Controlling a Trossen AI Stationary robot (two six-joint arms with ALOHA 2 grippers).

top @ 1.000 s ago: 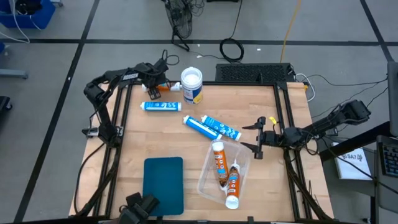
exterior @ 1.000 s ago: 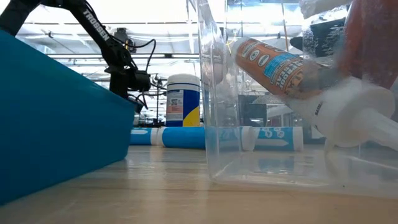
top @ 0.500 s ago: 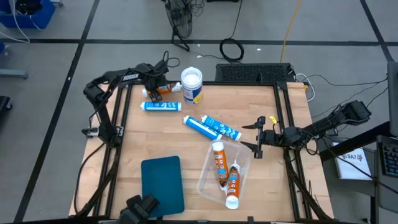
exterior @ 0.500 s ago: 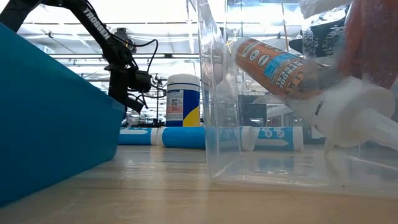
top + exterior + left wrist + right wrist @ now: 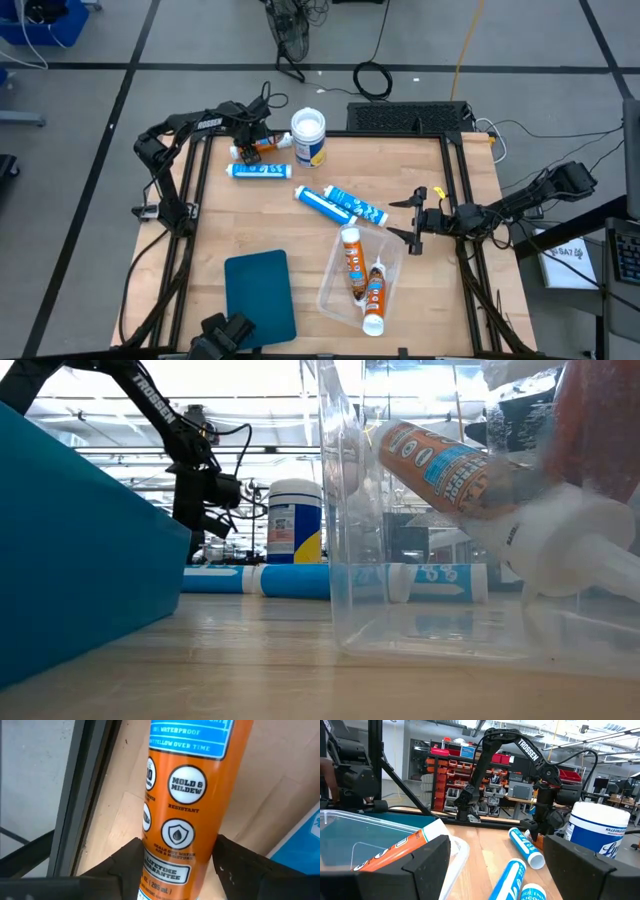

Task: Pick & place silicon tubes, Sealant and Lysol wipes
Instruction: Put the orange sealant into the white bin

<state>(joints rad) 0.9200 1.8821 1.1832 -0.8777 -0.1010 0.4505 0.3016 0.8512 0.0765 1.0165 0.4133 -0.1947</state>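
At the table's far-left corner we see the left gripper (image 5: 243, 148) with its fingers (image 5: 125, 865) clamped on an orange sealant tube (image 5: 187, 790); only its wrist view shows the tube's "MOLD & MILDEW" label. Beside it at the far edge stands the Lysol wipes (image 5: 308, 137), a fat upright canister with white lid and blue-and-yellow label. The right gripper (image 5: 416, 222) waits, fingers apart, at the right edge.

A pale wooden table (image 5: 300, 245) with visible grain carries a clear glossy plastic bin (image 5: 335, 290) and a matt teal box (image 5: 260, 297).
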